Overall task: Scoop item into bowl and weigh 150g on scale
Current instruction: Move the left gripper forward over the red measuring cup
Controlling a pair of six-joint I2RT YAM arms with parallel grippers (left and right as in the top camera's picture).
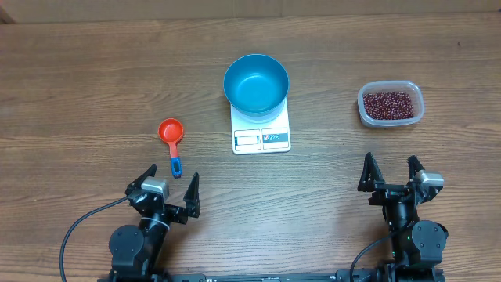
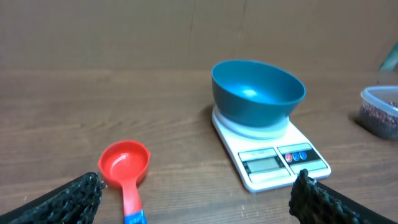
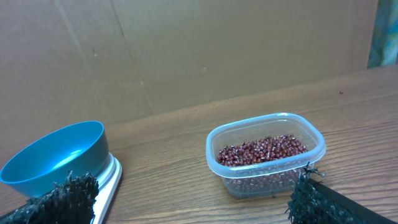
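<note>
The blue bowl (image 1: 256, 84) (image 2: 257, 90) (image 3: 56, 158) stands empty on the white scale (image 1: 261, 135) (image 2: 273, 159) (image 3: 107, 186) at the table's middle back. Dark red beans (image 1: 389, 103) (image 3: 263, 150) fill a clear plastic tub (image 1: 391, 105) (image 3: 266, 154) at the back right. A red measuring scoop (image 1: 171, 137) (image 2: 126, 168) with a blue handle end lies left of the scale. My left gripper (image 1: 168, 182) (image 2: 198, 193) hangs open just in front of the scoop. At the front right, my right gripper (image 1: 389, 170) (image 3: 198, 193) is open with nothing in it, short of the tub.
Brown cardboard (image 3: 186, 50) backs the wooden table (image 1: 329, 180). Black cables (image 1: 78, 231) trail from the grippers at the front edge.
</note>
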